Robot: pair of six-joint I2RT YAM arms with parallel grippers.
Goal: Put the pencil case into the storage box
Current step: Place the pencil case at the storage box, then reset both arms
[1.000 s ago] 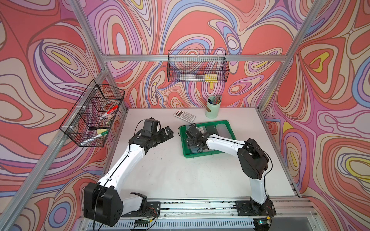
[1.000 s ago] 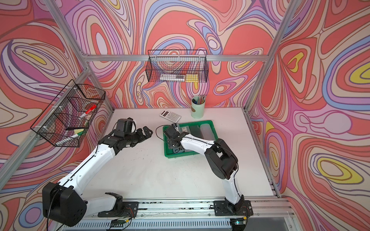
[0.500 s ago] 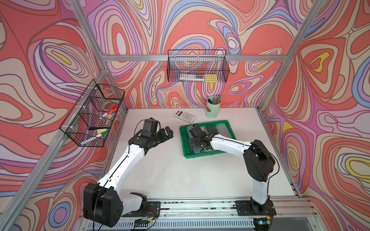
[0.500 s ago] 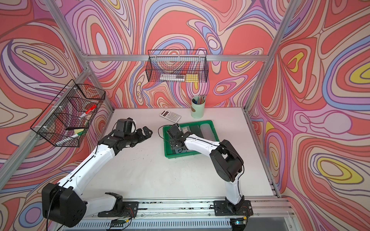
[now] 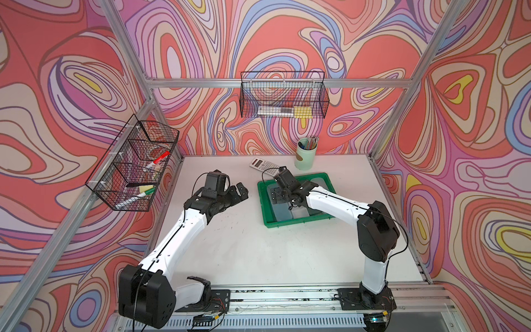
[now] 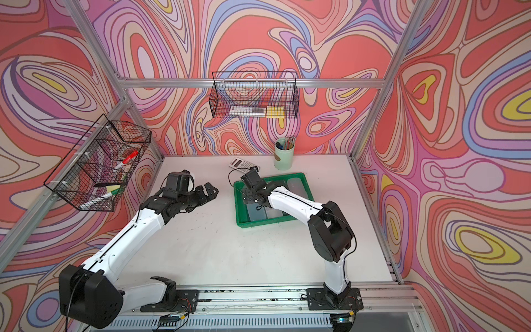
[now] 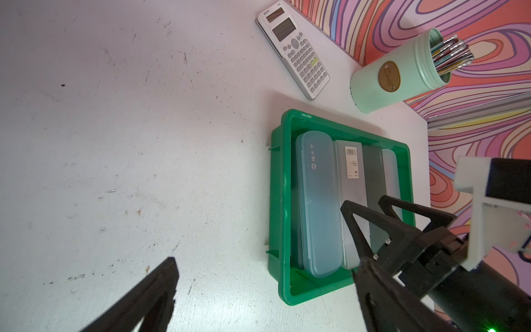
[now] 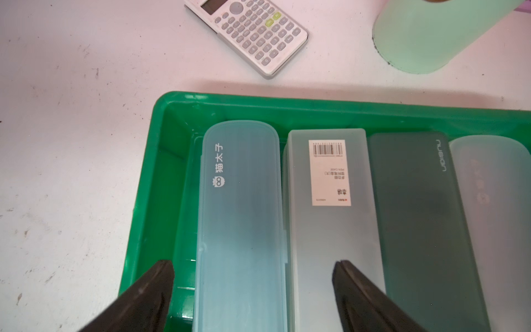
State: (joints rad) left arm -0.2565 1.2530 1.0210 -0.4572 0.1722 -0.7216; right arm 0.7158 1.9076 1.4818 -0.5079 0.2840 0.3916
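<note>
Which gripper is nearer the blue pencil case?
Right. The right gripper hangs open above the blue pencil case in the storage box; the left gripper hovers outside the box.

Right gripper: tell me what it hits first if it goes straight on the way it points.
Most likely the light-blue pencil case in the storage box: the right gripper points down at it, open jaws straddling it. One finger may land on the barcode-labelled case alongside; depth is unclear.

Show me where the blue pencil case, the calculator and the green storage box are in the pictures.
blue pencil case (image 8: 238,218), right wrist view, on the middle of its lid.
calculator (image 8: 253,31), right wrist view, on its keypad.
storage box (image 8: 287,106), right wrist view, on the rim nearest the calculator.
</note>
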